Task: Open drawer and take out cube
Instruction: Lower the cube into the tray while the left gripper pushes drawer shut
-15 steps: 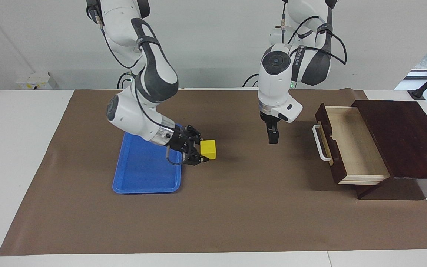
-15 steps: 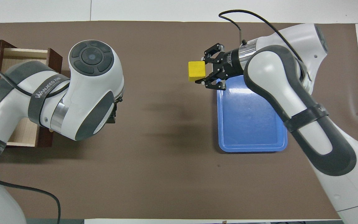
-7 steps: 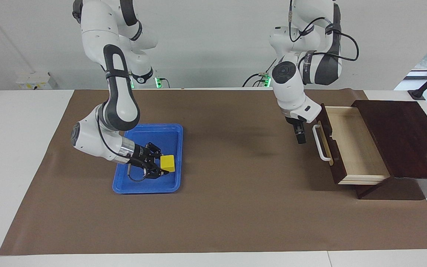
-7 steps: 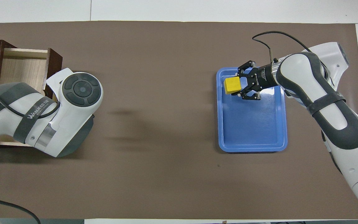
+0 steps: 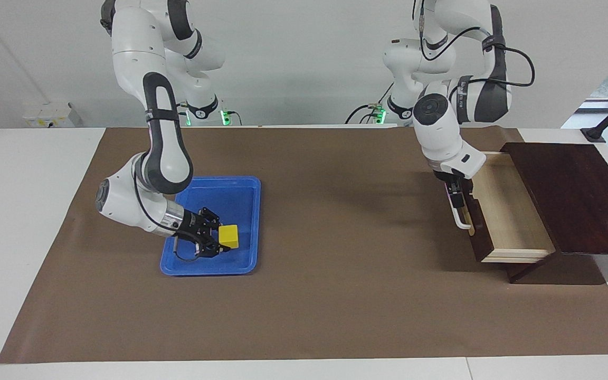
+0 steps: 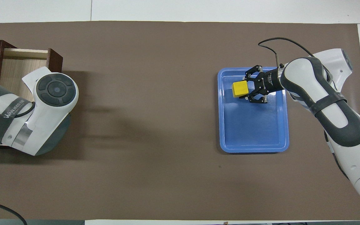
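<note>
Now the right gripper [image 5: 218, 244] pinches the small yellow cube [image 5: 228, 236] low over the flat blue plastic tray [image 5: 240, 206] – lower left of the facing view; the left gripper [image 5: 458, 199], spread, hangs at the open dark wooden drawer [image 5: 499, 211].

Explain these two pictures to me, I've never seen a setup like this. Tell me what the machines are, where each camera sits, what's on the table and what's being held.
These are two robot arms at a table covered with a brown mat. One picture looks at them from across the table; the other looks down from above their own end.

The right gripper is shut on the cube, a small yellow block, low over the blue tray.

At the left arm's end sits a dark wooden cabinet; the drawer is pulled out and looks empty. The left gripper is at its white handle; its fingers appear open, and whether they touch the handle is unclear.
</note>
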You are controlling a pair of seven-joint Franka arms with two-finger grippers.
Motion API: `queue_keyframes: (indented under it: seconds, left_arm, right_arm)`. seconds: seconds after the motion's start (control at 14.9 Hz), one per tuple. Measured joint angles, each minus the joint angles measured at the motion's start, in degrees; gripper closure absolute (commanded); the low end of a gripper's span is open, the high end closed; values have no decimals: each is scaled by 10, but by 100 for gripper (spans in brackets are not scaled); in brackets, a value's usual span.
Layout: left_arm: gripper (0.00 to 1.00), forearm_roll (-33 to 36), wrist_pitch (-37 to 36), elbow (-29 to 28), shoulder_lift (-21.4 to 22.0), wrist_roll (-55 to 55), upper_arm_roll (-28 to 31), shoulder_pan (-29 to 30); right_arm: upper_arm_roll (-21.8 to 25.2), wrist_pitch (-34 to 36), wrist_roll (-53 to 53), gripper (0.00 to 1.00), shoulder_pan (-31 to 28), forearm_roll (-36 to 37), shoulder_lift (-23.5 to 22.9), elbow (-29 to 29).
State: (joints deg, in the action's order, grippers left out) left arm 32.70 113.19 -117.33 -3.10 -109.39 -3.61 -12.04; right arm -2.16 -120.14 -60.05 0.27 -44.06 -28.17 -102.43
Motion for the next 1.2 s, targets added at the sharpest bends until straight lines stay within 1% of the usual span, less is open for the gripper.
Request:
queue_keyframes:
  seconds: [0.2, 0.33, 0.54, 0.67, 1.0, 1.07, 1.14, 1.2]
  left_arm:
    - [0, 1, 9, -2, 1, 35, -5, 20]
    - [0, 9, 18, -2, 1, 75, -4, 45]
    - [0, 22, 52, -1, 1, 153, -1, 113]
    - [0, 15, 66, 4, 0, 204, -1, 151]
    - [0, 15, 67, 8, 0, 221, -8, 161]
    - [0, 13, 67, 8, 0, 224, -9, 161]
    - [0, 6, 67, 8, 0, 227, -10, 161]
    - [0, -6, 68, 9, 0, 231, -11, 160]
  right_arm:
    - [0, -6, 2, 100, 0, -11, -9, -7]
    - [0, -18, 2, 100, 0, -19, -9, -15]
    - [-1, -24, 3, 100, 1, -20, -8, -19]
    - [-1, -25, 3, 100, 1, -20, -8, -19]
    - [-2, -25, 11, 100, 1, -21, -8, -20]
    - [-2, -25, 11, 96, 1, -21, -8, -20]
    - [-2, -25, 11, 63, 1, -21, -8, -20]
    - [-2, -25, 12, 21, 1, -21, -8, -20]
